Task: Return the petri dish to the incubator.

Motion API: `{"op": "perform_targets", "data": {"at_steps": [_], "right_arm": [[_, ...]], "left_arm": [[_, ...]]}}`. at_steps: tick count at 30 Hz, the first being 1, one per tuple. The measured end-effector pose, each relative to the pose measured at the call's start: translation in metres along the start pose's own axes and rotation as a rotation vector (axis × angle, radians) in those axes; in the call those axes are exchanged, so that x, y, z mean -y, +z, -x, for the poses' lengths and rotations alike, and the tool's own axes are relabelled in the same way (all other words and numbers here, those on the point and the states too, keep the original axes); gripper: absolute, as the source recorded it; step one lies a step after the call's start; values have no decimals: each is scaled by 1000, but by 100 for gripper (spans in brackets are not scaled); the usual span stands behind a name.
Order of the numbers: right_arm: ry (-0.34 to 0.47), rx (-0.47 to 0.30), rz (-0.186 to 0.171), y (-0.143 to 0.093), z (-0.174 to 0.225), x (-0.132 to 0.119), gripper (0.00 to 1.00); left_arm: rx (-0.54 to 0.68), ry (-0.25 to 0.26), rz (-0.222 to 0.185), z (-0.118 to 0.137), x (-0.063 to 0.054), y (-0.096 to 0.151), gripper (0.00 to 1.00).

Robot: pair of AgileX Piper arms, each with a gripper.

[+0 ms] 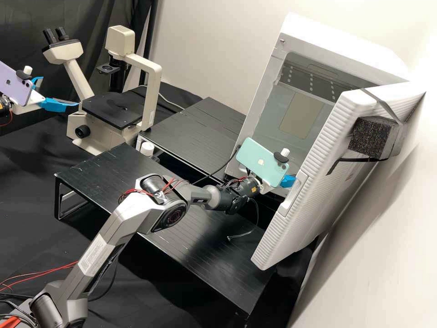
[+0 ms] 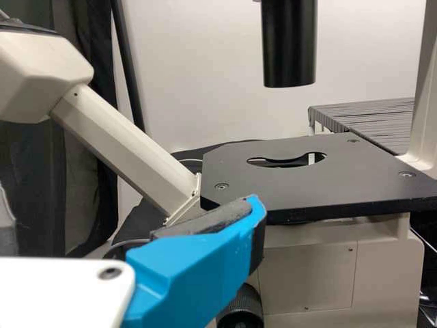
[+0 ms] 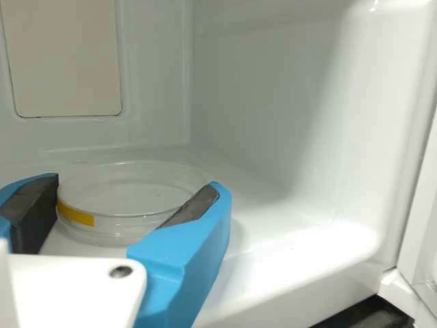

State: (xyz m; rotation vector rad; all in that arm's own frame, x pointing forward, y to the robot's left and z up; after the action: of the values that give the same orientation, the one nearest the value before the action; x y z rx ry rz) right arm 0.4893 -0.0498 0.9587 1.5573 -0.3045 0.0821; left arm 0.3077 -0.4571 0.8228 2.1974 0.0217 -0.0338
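Mind the door [image 1: 318,150], near right, beside your right gripper [image 1: 287,181]; you've floor between petri dish [image 3: 130,191] and incubator [image 1: 341,41] side wall. Right wrist view gives you the dish inside: clear, flat, yellow strip. Gripper straddles it; clamped or loose, can't tell. Left gripper [image 1: 60,93], left side: spread, empty.

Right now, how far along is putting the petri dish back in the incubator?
Looks done: the door is open and the petri dish is inside the incubator. In hand: the right gripper has a finger on either side of the dish. Left, most likely: backing out, shutting the door.
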Motion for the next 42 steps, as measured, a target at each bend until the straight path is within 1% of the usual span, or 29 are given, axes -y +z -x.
{"op": "perform_targets", "data": {"at_steps": [1, 4, 11, 13, 17, 19, 23, 26, 30, 33, 36, 38, 41, 42], "right_arm": [[-1, -4, 1, -1, 0, 0, 100], [1, -5, -15, -1, -1, -1, 100], [-8, -20, -18, 2, 2, 1, 100], [-6, -27, -22, 2, 6, 0, 100], [-4, -40, -17, 1, 17, -4, 100], [-3, -32, -17, 3, 24, -6, 100], [29, -47, -20, 5, 42, -16, 100], [66, -70, -38, 4, 56, -26, 100], [147, -144, -95, 1, 84, -43, 100], [196, -192, -124, 1, 108, -49, 100], [247, -250, -132, -2, 138, -56, 100], [254, -268, -135, -4, 152, -54, 100], [233, -264, -134, -8, 174, -49, 100], [220, -260, -140, -8, 182, -47, 100]], "left_arm": [[0, 0, 0, 0, 0, 0, 100], [0, 0, 0, 0, 0, 0, 100], [0, 0, 0, 0, 0, 0, 100], [0, 0, 0, 0, 0, 0, 100], [0, 0, 0, 0, 0, 0, 100], [0, 0, 0, 0, 0, 0, 100], [0, 0, 0, 0, 0, 0, 100], [0, 0, 0, 0, 0, 0, 100], [0, 0, 0, 0, 0, 0, 100], [0, 0, 0, 0, 0, 0, 100], [0, 0, 0, 0, 0, 0, 100], [0, 0, 0, 0, 0, 0, 100], [0, 0, 0, 0, 0, 0, 100], [0, 0, 0, 0, 0, 0, 100]]}}
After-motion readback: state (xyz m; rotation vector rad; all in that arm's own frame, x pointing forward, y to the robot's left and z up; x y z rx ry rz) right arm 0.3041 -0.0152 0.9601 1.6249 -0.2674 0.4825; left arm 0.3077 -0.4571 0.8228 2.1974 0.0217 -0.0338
